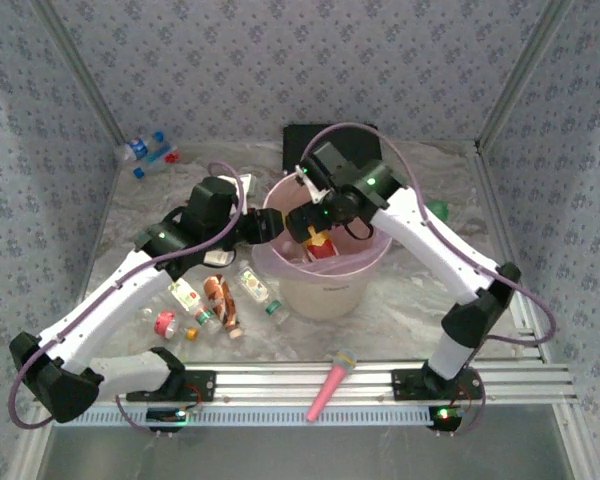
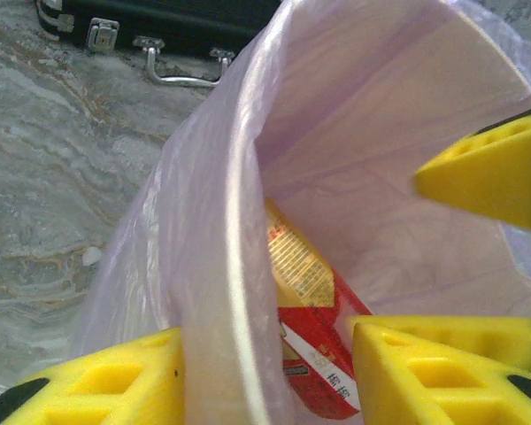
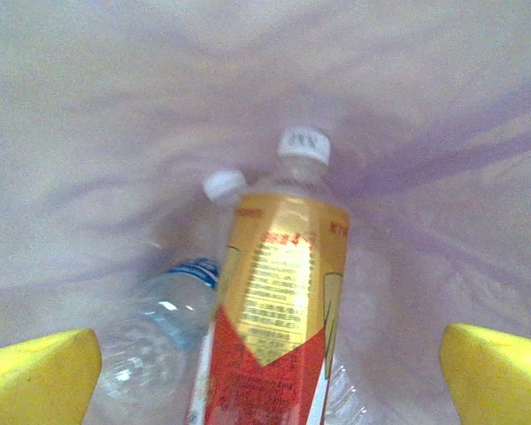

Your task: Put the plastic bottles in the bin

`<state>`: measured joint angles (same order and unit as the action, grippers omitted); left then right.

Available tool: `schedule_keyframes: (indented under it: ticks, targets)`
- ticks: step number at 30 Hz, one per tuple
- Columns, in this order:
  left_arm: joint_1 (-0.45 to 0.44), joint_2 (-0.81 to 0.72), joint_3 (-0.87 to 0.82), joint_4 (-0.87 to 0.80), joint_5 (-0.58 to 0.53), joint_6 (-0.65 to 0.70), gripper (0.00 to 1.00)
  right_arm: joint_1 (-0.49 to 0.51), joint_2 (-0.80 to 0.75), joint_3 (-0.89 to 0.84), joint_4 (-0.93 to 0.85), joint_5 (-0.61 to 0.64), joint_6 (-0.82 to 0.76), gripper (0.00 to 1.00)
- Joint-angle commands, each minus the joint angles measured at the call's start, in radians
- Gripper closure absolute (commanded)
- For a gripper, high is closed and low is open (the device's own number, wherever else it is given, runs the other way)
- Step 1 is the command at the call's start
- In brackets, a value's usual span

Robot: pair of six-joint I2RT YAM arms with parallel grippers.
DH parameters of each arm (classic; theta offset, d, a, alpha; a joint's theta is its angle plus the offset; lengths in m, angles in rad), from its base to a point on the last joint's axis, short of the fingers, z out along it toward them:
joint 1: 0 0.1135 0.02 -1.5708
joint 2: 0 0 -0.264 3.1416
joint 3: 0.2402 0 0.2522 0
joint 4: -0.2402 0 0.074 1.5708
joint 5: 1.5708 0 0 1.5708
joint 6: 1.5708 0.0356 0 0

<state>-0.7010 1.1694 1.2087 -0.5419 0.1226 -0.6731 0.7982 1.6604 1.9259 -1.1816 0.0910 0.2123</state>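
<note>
Drop step looks done. Right pincer (image 1: 312, 224) wide apart over bin (image 1: 372, 262); red-yellow bottle (image 3: 279, 301) inside, unheld. Left pincer (image 2: 267, 376) astride rim, clamp unclear. Next: reach bottles (image 1: 220, 300) on counter (image 1: 410, 300), lower left of frame.

Top camera: fixed high behind the arm bases (image 1: 180, 385). It gives you the whole counter (image 1: 410, 300) looking down and forward, with the bin (image 1: 330, 290) at centre. Left wrist camera: pressed close to the bin's rim, facing past it toward the black case (image 2: 159, 18). Right wrist camera: looks steeply down inside the bin, very near the yellow-and-red labelled bottle (image 3: 279, 301). All three views share that bottle and the bin's lining.
</note>
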Motion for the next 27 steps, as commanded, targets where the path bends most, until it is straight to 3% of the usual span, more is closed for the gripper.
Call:
schedule_keyframes:
  ticks: [1, 7, 13, 18, 22, 27]
  targets:
    - [-0.004, 0.004, 0.025, -0.021, 0.005, 0.022, 0.51, -0.013, -0.127, 0.069, 0.021, 0.01, 0.009, 0.0]
    - [-0.005, 0.013, 0.032, -0.018, 0.011, 0.026, 0.51, -0.138, -0.301, 0.028, 0.129, 0.035, 0.098, 0.0]
    - [-0.005, 0.022, 0.035, -0.012, 0.017, 0.027, 0.51, -0.472, -0.389, -0.121, 0.137, -0.023, 0.245, 0.0]
    - [-0.005, 0.025, 0.033, -0.011, 0.016, 0.029, 0.51, -0.721, -0.407, -0.314, 0.234, -0.142, 0.315, 0.0]
    - [-0.005, 0.031, 0.028, -0.005, 0.016, 0.024, 0.51, -0.823, -0.387, -0.443, 0.335, -0.135, 0.36, 0.0]
    - [-0.004, 0.037, 0.023, -0.001, 0.016, 0.024, 0.51, -0.867, -0.34, -0.575, 0.442, -0.008, 0.474, 0.0]
